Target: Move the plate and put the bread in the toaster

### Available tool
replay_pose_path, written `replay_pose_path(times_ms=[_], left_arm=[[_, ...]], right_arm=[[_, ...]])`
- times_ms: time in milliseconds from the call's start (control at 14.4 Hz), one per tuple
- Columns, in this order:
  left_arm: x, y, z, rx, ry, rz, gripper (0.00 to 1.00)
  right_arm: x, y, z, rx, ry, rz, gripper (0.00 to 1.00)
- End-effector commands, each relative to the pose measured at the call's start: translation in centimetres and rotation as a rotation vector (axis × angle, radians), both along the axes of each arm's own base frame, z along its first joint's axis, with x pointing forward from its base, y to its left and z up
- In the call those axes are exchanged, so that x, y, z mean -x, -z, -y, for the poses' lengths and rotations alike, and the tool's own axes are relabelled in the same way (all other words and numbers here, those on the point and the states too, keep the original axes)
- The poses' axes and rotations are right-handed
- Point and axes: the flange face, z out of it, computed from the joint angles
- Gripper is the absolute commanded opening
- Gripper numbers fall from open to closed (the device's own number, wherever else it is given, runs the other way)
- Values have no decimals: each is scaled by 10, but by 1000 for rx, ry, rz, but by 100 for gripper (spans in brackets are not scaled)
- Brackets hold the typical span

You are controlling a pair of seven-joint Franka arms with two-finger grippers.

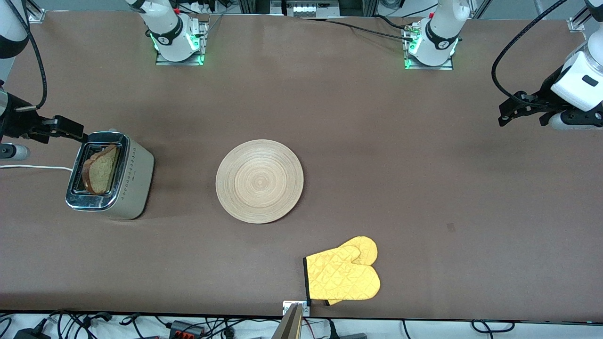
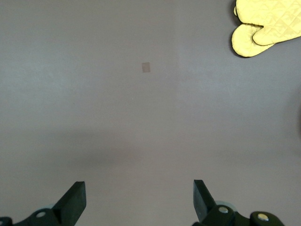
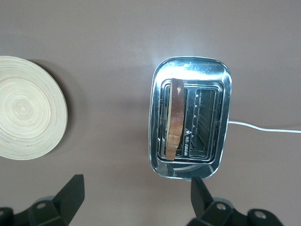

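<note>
The light-wood plate [image 1: 259, 181] lies flat at the table's middle and also shows in the right wrist view [image 3: 23, 117]. The toaster [image 1: 136, 179] stands toward the right arm's end of the table. The bread [image 1: 100, 169] stands on edge in the toaster's slot on the plate's side, its top sticking out; the right wrist view shows its crust [image 3: 175, 117] in the chrome top [image 3: 188, 70]. My right gripper [image 1: 75, 132] [image 3: 136, 183] is open and empty, up beside the toaster. My left gripper [image 1: 503, 115] [image 2: 139, 188] is open and empty over bare table at the left arm's end.
A yellow oven mitt [image 1: 344, 275] lies near the table's front edge, nearer the camera than the plate; it shows in the left wrist view [image 2: 268, 23]. The toaster's white cord [image 1: 33, 167] runs off the table's end. A small tape mark [image 2: 146, 68] is on the table.
</note>
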Motion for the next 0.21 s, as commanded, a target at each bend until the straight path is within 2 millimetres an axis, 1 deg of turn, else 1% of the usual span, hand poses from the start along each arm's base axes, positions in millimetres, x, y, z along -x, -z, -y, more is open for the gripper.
replay_pose_path(times_ms=[0, 139], left_arm=[[-4, -5, -2, -14, 16, -5, 100], [-4, -5, -2, -14, 16, -5, 100]], right_arm=[[0, -6, 3, 8, 1, -3, 100], [0, -5, 3, 8, 1, -5, 100]])
